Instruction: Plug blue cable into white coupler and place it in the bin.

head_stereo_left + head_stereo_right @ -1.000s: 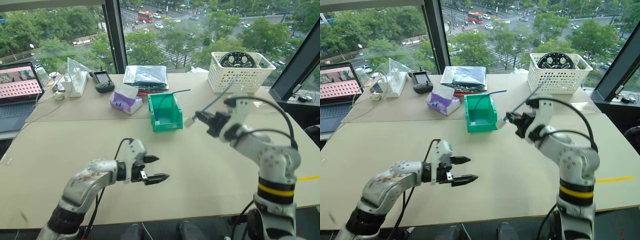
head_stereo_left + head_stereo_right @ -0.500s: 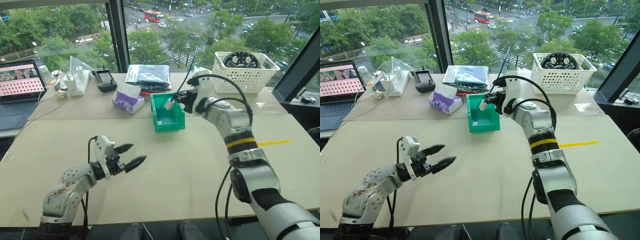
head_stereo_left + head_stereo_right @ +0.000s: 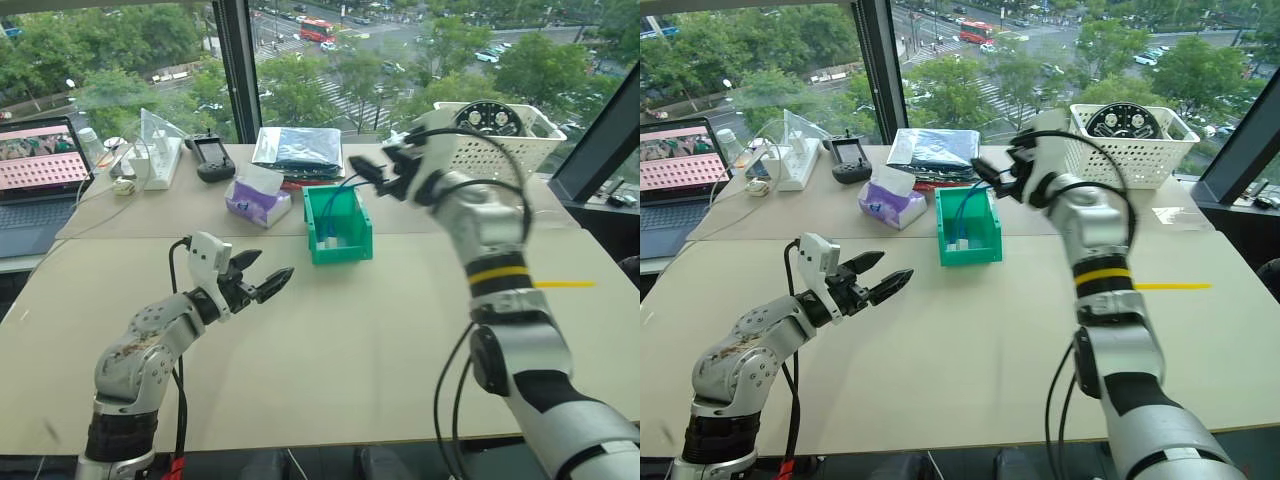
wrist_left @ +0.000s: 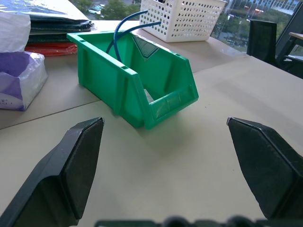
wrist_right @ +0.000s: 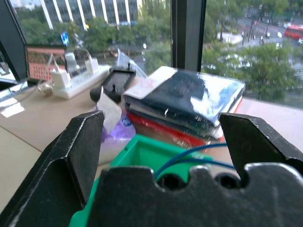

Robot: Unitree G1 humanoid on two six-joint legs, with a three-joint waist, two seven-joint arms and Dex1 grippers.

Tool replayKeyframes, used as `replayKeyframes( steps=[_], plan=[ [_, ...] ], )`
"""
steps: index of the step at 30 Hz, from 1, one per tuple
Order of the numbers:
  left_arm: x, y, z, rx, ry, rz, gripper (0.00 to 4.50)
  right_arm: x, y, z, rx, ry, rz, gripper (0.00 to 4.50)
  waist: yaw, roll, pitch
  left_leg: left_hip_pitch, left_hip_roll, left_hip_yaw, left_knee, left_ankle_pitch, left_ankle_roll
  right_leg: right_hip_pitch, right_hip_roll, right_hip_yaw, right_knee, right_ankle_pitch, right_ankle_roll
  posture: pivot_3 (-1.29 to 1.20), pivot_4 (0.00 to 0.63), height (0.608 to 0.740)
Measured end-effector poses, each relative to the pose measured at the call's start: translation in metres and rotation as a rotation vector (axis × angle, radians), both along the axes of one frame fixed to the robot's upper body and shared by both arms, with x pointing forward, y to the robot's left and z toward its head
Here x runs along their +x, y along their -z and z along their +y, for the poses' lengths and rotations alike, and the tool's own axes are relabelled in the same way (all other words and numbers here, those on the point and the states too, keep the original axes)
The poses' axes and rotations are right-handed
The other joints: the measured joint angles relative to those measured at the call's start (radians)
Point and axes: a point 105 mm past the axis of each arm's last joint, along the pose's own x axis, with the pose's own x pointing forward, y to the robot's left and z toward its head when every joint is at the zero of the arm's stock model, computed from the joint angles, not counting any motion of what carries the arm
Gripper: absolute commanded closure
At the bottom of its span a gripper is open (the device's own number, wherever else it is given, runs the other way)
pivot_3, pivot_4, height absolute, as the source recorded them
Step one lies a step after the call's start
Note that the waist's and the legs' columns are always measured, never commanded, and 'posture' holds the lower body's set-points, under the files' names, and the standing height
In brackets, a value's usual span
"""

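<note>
The green bin [image 3: 341, 250] stands at mid-table. Two blue cables arc up out of it and stick out past its rim, and a small pale piece that may be the white coupler [image 3: 961, 243] lies on its floor. My right gripper [image 3: 371, 178] hovers open and empty just above the bin's back right corner; in the right wrist view, its wide-spread fingers [image 5: 83, 142] frame the bin's rim [image 5: 142, 147] and the cables [image 5: 199, 159]. My left gripper [image 3: 263, 279] is open and empty over the table, left of and nearer than the bin [image 4: 137, 82].
A white lattice basket [image 3: 495, 145] stands at the back right. A purple tissue pack [image 3: 257, 202] lies left of the bin, with a stack of bagged items [image 3: 292, 150] behind it. A laptop [image 3: 40, 180], a power strip [image 3: 160, 160] and a black handset [image 3: 208, 158] sit at the back left.
My right gripper opened over the bin, let go of the cable with its white end, which now lies in the bin, and lifted away. My left gripper rose and moved forward.
</note>
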Motion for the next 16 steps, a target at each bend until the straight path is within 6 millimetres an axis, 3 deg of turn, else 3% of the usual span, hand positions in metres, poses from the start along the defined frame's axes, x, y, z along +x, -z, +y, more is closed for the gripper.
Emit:
replayKeyframes(
  steps=[2, 5, 10, 13, 16],
  plan=[
    [0.005, 0.002, 0.003, 0.008, -0.025, 0.008, 0.00, -0.020, 0.016, -0.018, -0.039, 0.003, 0.021, 0.04, 0.004, 0.000, 0.000, 0.000, 0.000, 0.001, -0.001, -0.001, 0.000, 0.000, 0.000, 0.000, -0.001, 0.000, 0.000, 0.00, 0.150, 0.740],
    [0.012, 0.005, 0.008, 0.016, -0.047, 0.013, 0.00, -0.056, 0.060, -0.036, -0.117, -0.014, 0.113, 0.04, 0.008, 0.000, 0.000, 0.000, 0.000, 0.001, -0.001, -0.001, 0.001, 0.000, 0.000, 0.001, -0.001, 0.000, 0.000, 0.00, 0.150, 0.740],
    [0.027, 0.013, 0.011, 0.039, -0.058, 0.021, 0.00, -0.097, 0.115, -0.047, -0.188, 0.031, 0.223, 0.04, -0.001, -0.001, 0.000, 0.005, 0.000, 0.004, 0.003, -0.001, 0.001, 0.003, 0.003, 0.003, -0.003, -0.001, 0.000, 0.00, 0.150, 0.740],
    [0.039, 0.015, 0.017, 0.059, -0.083, -0.004, 0.00, -0.103, 0.138, -0.051, -0.171, 0.100, 0.268, 0.04, -0.004, -0.001, 0.000, 0.008, 0.000, 0.007, 0.004, 0.001, -0.001, 0.004, 0.004, 0.004, -0.002, -0.004, 0.004, 0.00, 0.150, 0.740],
    [0.046, 0.019, 0.020, 0.072, -0.090, 0.007, 0.00, -0.101, 0.139, -0.056, -0.172, 0.159, 0.251, 0.04, -0.006, -0.001, 0.000, 0.009, 0.001, 0.008, 0.008, 0.002, -0.001, 0.005, 0.004, 0.004, 0.000, -0.005, 0.005, 0.00, 0.150, 0.740]
  ],
)
